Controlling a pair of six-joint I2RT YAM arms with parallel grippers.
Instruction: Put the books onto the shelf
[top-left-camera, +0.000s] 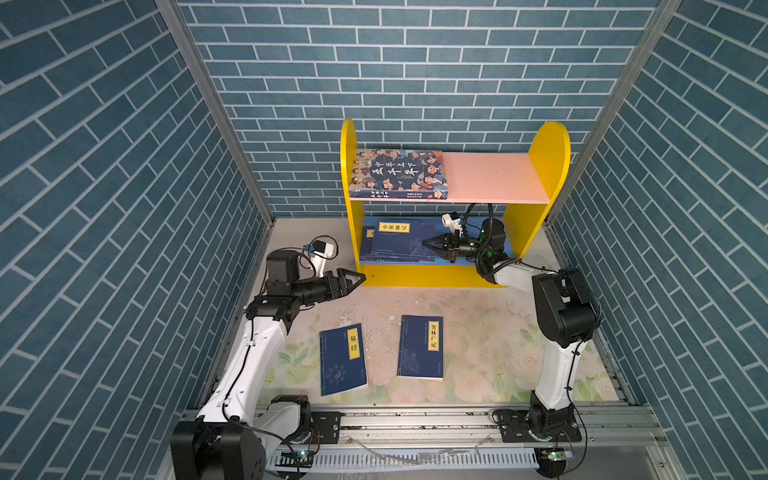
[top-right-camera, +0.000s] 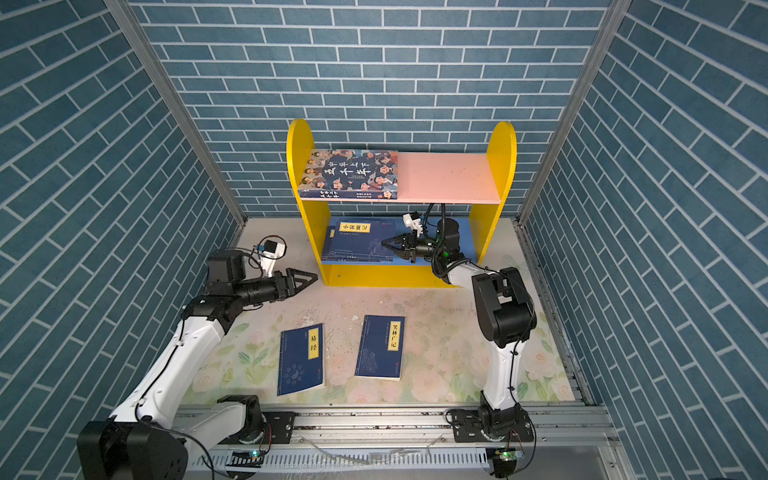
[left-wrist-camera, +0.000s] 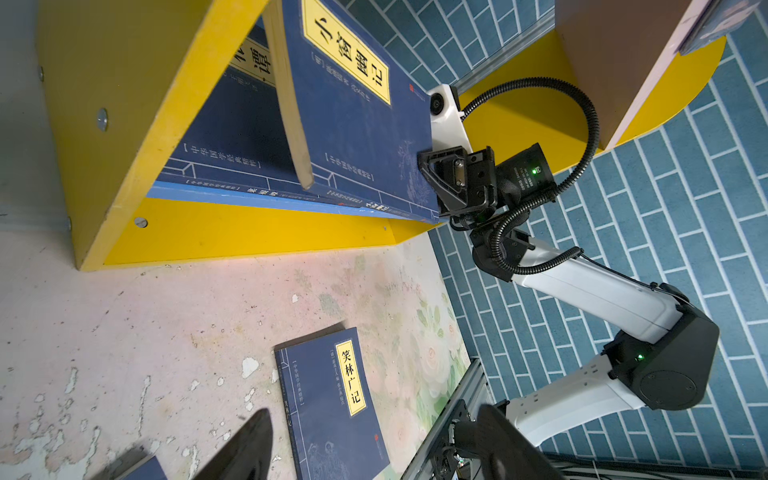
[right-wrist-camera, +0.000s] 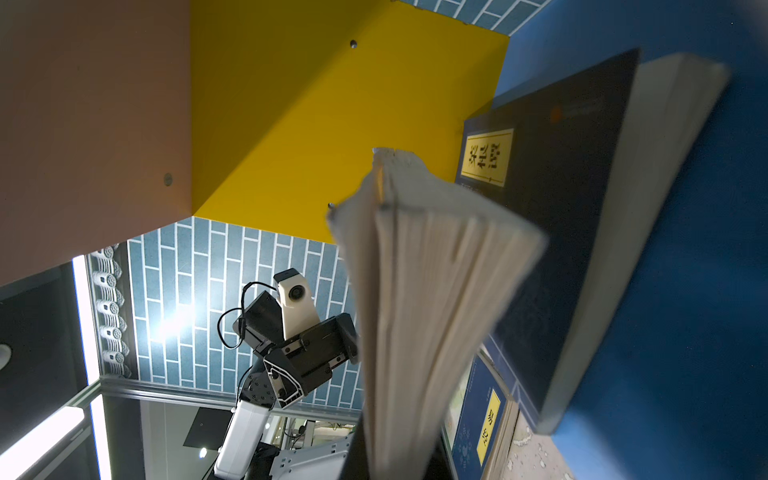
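Navy covers with upright yellow title labels mark four thin books. The fifth, the thicker cartoon-faced book (top-left-camera: 397, 172), lies flat on the left end of the pink upper board (top-left-camera: 490, 176) of the shelf (top-left-camera: 548, 166), with white characters ringed by small painted faces. The shelf stands at the back of the desk (top-left-camera: 478, 332), with a yellow round-topped panel on either side.

Two navy ones are stacked toward the left of the blue lower board (right-wrist-camera: 685, 291). The lower navy book (left-wrist-camera: 232, 124) lies flat, and the top navy book (top-left-camera: 399, 239) is tipped up off it, showing cream page edges. The right jaws reach in under the pink board and are closed tight on that top book's right-hand edge.

Two others lie flat on the floral desk, well apart from the shelf. The left desk book (top-left-camera: 343, 359) is slightly askew, and the right desk book (top-left-camera: 420, 347) sits near it with a gap between. The left jaws stand wide apart with nothing in them, just beside the foot of the shelf's left panel.
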